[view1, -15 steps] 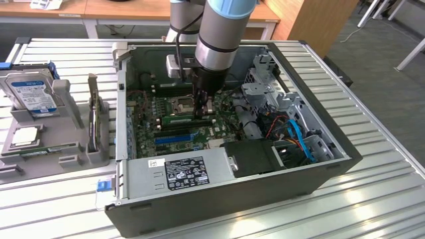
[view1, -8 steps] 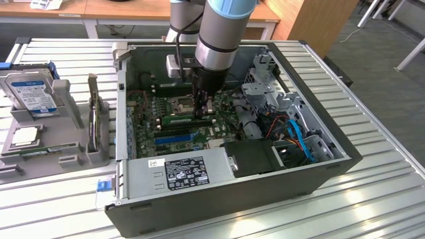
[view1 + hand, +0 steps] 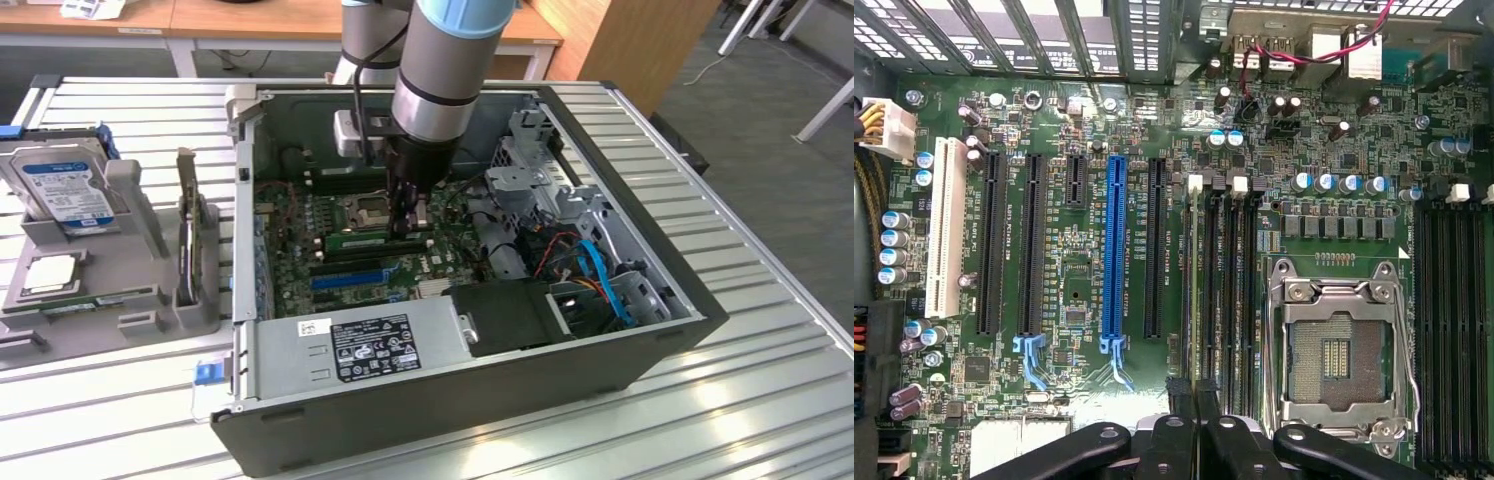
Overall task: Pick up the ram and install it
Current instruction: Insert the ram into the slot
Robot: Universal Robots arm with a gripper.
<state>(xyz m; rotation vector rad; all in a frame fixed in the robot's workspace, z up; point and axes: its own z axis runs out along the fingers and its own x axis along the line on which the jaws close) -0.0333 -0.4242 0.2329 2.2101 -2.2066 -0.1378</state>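
Gripper [image 3: 1192, 408], jaws nearly together, apparently pinches the ram [image 3: 358, 241] edge-up beside the CPU socket [image 3: 1332, 350], long axis along the memory slots [image 3: 1224, 290].

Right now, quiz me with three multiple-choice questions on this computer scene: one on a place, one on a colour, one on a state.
1. The black claw hangs: A inside the open dark grey computer case, over the green motherboard; B outside that case; C down on the floor.
2. The plastic expansion slot standing between black ones is: A red; B blue; C yellow.
3. The metal-framed processor socket is: A bare; B under a cooler; C holding a fan.
Answers: A, the claw sits above the board in the case; B, its plastic is blue; A, nothing covers it.
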